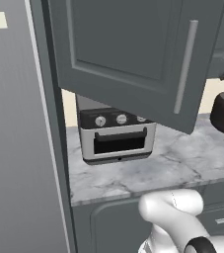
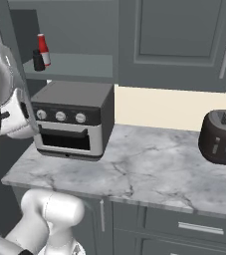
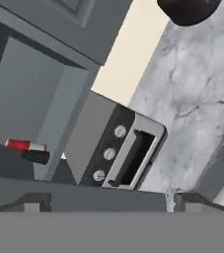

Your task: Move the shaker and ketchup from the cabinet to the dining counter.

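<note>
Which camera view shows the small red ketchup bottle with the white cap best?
The right base view: the small red ketchup bottle stands upright on the cabinet shelf, only partly hidden by the shaker. The hand view shows it tilted sideways and small. In the left base view the open cabinet door blocks the shelf.

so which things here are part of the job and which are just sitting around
For the job:
- ketchup
- shaker
- cabinet with its door open

Just there:
- toaster oven
- toaster
- marble counter
</note>
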Robot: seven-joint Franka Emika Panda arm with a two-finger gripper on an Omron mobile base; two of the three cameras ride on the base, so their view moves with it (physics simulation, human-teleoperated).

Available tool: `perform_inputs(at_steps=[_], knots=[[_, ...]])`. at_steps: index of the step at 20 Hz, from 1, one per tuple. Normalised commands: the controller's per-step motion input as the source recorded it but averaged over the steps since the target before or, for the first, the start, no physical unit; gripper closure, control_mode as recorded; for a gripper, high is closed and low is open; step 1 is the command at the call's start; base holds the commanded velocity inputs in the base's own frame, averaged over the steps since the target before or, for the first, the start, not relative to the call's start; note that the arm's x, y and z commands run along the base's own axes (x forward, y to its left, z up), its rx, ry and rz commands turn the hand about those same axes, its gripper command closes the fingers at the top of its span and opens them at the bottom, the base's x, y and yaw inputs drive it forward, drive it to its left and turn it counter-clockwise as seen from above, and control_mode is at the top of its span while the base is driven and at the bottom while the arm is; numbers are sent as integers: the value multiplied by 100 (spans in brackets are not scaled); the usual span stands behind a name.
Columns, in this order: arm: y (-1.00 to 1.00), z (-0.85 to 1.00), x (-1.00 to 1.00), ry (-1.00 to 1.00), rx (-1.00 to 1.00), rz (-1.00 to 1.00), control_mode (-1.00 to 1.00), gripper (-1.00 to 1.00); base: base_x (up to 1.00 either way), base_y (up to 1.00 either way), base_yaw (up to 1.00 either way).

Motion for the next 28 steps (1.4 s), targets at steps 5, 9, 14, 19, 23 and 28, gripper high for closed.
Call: perform_inputs(at_steps=[5, 9, 14, 19, 23, 28], knots=[[-15, 0, 51, 9, 49, 6, -100, -100, 0, 0, 0], [8, -13, 52, 5, 58, 15, -100, -100, 0, 0, 0], [7, -15, 56, 3, 43, 28, -100, -100, 0, 0, 0], [0, -3, 37, -4, 11, 42, -100, -100, 0, 0, 0], [1, 0, 27, -23, 0, 41, -100, -100, 0, 0, 0], [4, 0, 30, -35, 0, 31, -100, -100, 0, 0, 0]])
